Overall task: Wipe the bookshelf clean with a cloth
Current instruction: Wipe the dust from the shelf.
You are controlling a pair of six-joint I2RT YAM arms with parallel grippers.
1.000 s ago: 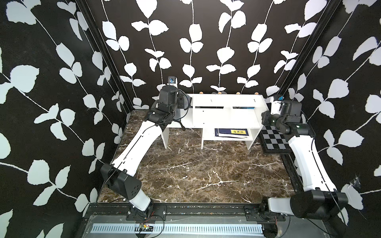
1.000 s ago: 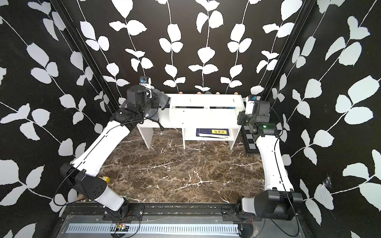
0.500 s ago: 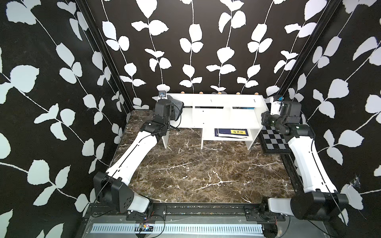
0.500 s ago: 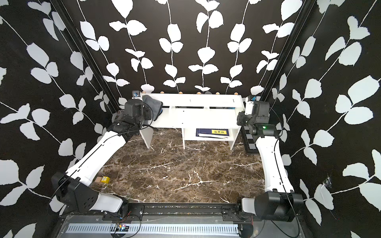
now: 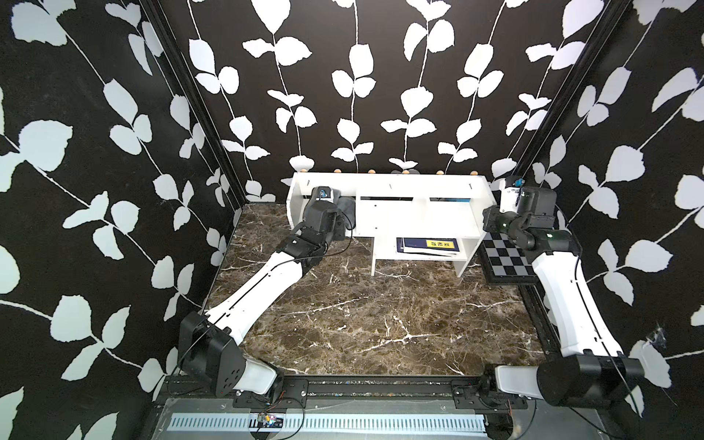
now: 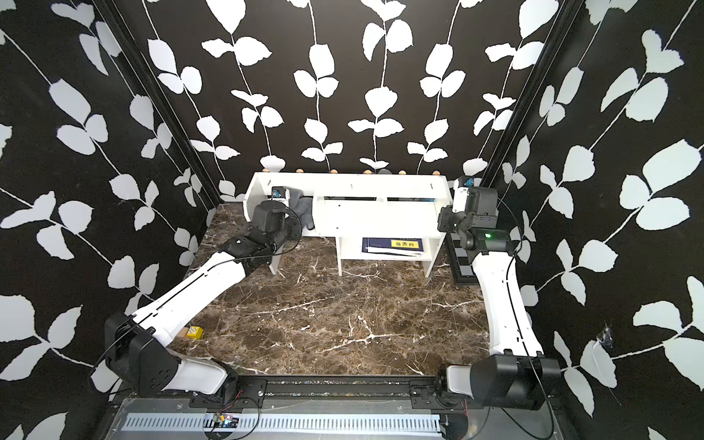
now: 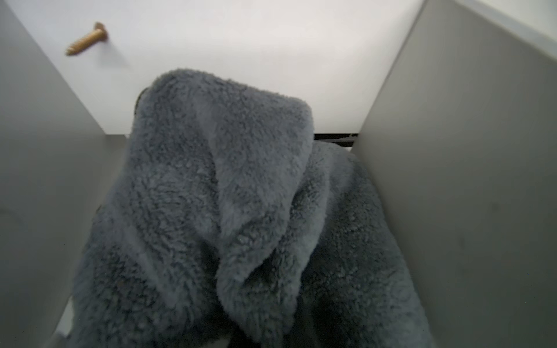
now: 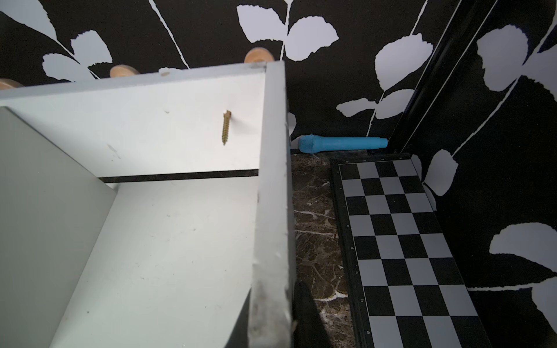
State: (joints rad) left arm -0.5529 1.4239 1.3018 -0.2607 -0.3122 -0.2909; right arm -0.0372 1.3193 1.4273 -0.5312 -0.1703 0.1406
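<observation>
The white bookshelf [image 5: 388, 186] stands against the back wall in both top views. The fluffy dark grey cloth [image 7: 223, 186] fills its leftmost compartment, between the two white walls, and also shows in a top view as a cloth fold [image 6: 304, 207]. My left gripper [image 5: 338, 218] reaches into that compartment, shut on the cloth, which hides its fingers. My right gripper [image 8: 271, 325] is shut on the bookshelf's right side panel [image 8: 272, 211], with one dark finger [image 8: 304, 313] showing on the panel's outer face.
A black-and-white checkered board [image 5: 508, 263] lies on the marble floor right of the shelf, with a blue cylinder [image 8: 340, 143] behind it. A blue and yellow book [image 5: 428, 245] lies in the lower shelf. Brass screws [image 7: 87, 39] stick out of the back panel. A small yellow cube [image 6: 195, 332] sits beneath the left arm.
My left arm has swung right and come down with the cloth, from above the shelf's left end into the leftmost compartment. The right arm has not moved.
</observation>
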